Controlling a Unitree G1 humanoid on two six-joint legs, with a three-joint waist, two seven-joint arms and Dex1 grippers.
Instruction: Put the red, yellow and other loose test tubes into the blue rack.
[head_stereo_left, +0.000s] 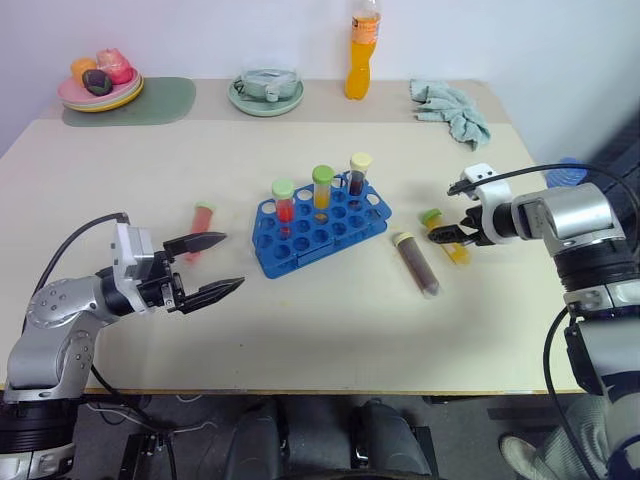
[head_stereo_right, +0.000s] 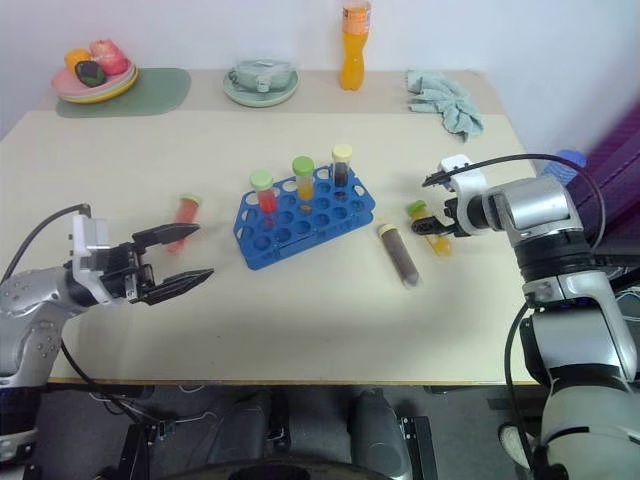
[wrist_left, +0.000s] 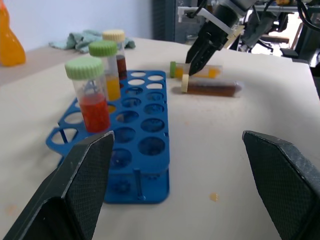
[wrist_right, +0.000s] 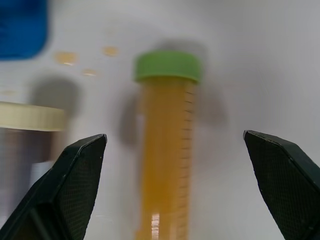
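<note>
1. Blue rack (head_stereo_left: 318, 224) stands mid-table with three capped tubes upright in it.
2. Right of the rack lie a brown tube (head_stereo_left: 417, 264) and a yellow tube (head_stereo_left: 447, 238); a red tube (head_stereo_left: 199, 226) lies left of it.
3. Right gripper (head_stereo_left: 437, 234) hangs spread over the yellow tube, empty.
4. Left gripper (head_stereo_left: 218, 264) hovers left of the rack, released, empty.

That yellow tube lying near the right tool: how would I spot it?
Start at the blue rack mid-table and look to its right, where two tubes lie flat. The yellow tube is the farther one, under the open right tool. Its green cap and yellow liquid distinguish it from the cream-capped brown tube.
</note>
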